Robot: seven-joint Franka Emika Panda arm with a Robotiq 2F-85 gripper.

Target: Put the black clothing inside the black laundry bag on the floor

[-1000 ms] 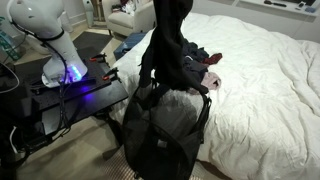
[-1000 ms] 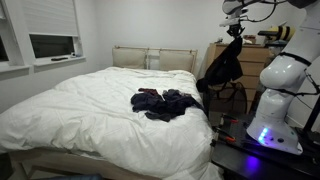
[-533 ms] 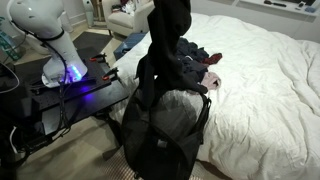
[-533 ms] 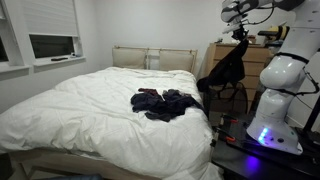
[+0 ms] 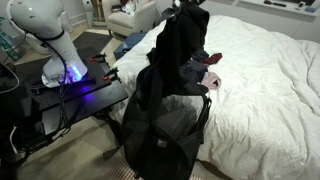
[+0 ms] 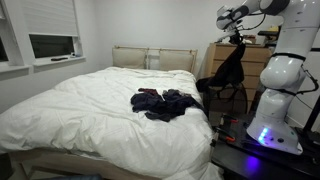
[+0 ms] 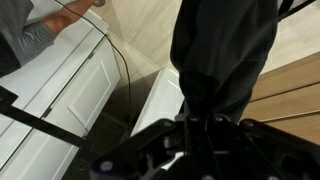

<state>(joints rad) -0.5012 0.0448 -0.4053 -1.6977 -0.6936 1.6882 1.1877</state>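
A black garment [image 5: 172, 50] hangs from my gripper [image 5: 188, 8] above the open black laundry bag [image 5: 165, 135] on the floor beside the bed. The gripper [image 6: 238, 37] is shut on the garment's top, and the cloth [image 6: 224, 68] droops down toward the bag. In the wrist view the garment [image 7: 222, 55] fills the middle, pinched between my fingers [image 7: 205, 128]. More dark clothes [image 6: 160, 102] lie in a pile on the white bed [image 6: 90, 110].
The robot base [image 5: 50, 40] stands on a dark stand [image 5: 70, 95] with blue light beside the bag. A wooden dresser [image 6: 256, 62] and a headboard [image 6: 150, 58] are behind. A white armchair [image 5: 135, 18] stands at the back.
The gripper with the black garment has come down and shifted toward the bed; its top now shows in frame, and the cloth hangs lower over the bag.
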